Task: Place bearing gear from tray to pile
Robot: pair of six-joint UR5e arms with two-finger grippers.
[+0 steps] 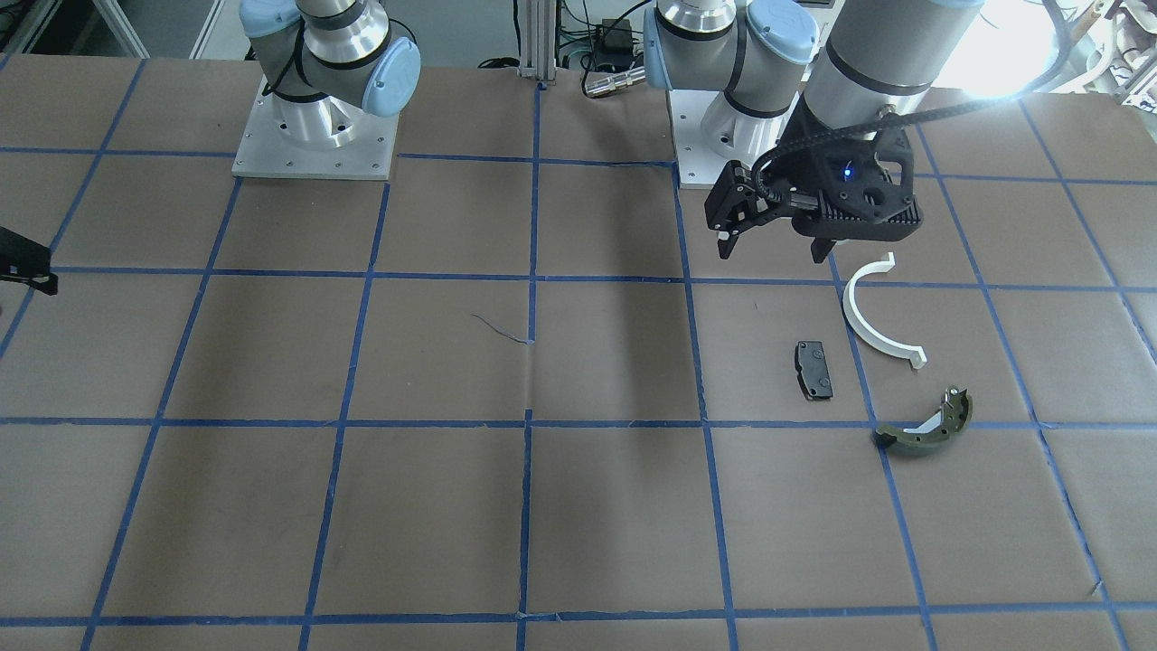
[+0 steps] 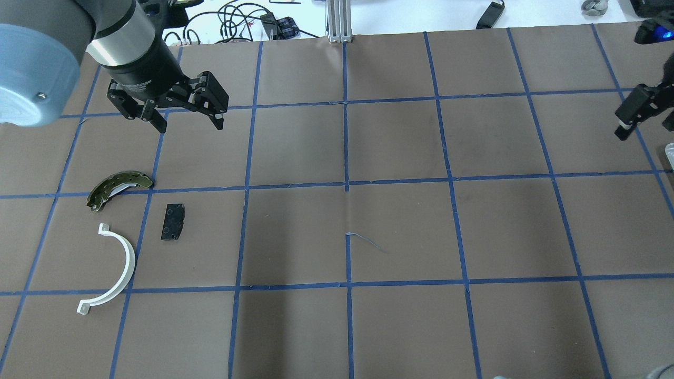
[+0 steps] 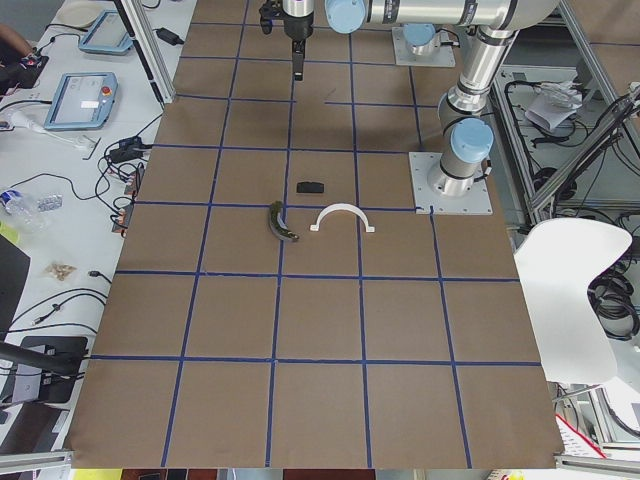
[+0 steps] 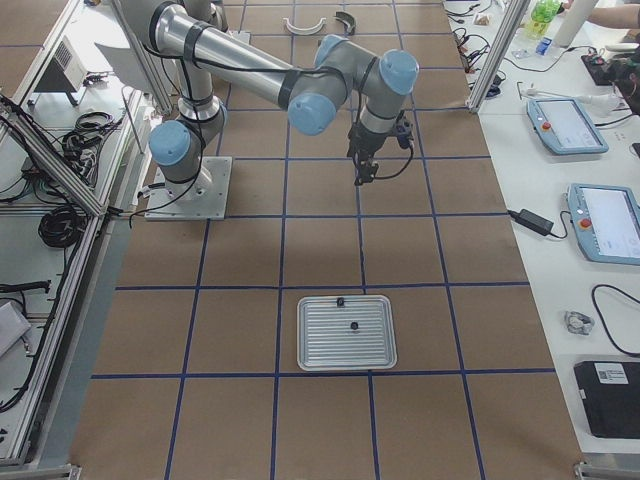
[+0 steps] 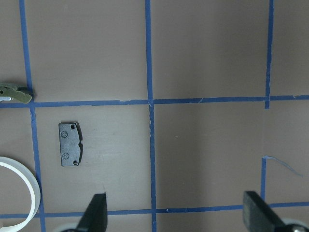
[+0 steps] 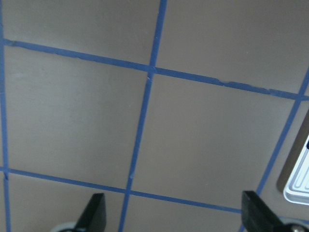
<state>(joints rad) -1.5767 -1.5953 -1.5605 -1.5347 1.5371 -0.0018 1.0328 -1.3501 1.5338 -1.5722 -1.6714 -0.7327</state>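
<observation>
The pile lies on the brown table: a white half-ring [image 1: 851, 307] [image 2: 129, 260], a flat black pad [image 1: 813, 369] [image 2: 172, 221] [image 5: 70, 143] and an olive-green brake shoe [image 1: 926, 425] [image 2: 118, 187]. My left gripper [image 2: 188, 125] [image 1: 776, 246] [image 5: 175, 212] is open and empty, hovering beside the pile. The metal tray [image 4: 330, 345] holds two small dark parts [image 4: 353, 325], too small to tell which is the bearing gear. My right gripper [image 2: 626, 126] [image 4: 360, 175] [image 6: 175, 212] is open and empty, above bare table short of the tray, whose corner [image 6: 298, 181] shows in the right wrist view.
Blue tape lines grid the brown table. The two arm bases [image 1: 315, 136] [image 1: 723, 145] stand at the robot's edge. Cables and tablets lie on the side benches [image 4: 580, 130]. The tray's edge [image 2: 670, 152] just shows at the overhead view's right border.
</observation>
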